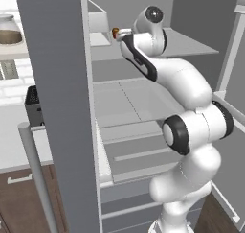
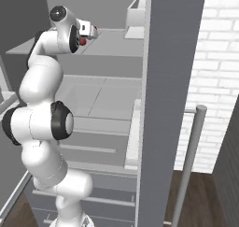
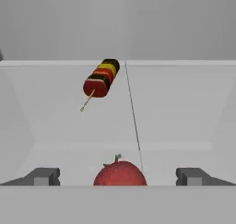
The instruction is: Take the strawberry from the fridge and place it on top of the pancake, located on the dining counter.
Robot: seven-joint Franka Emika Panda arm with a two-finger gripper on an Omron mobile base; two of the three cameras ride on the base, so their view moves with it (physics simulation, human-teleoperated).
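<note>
Jaws: my gripper [image 3: 118, 176] stands wide open, empty, straddling the strawberry [image 3: 120, 173] to close on it
Strawberry: near shelf's front edge
Skewer [image 3: 101, 78]: toward the back

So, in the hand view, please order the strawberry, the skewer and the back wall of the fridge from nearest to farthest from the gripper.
1. Strawberry: between the open fingertips of the gripper.
2. Skewer: farther in on the shelf, slightly left.
3. Back wall of the fridge: behind the shelf, farthest.
</note>
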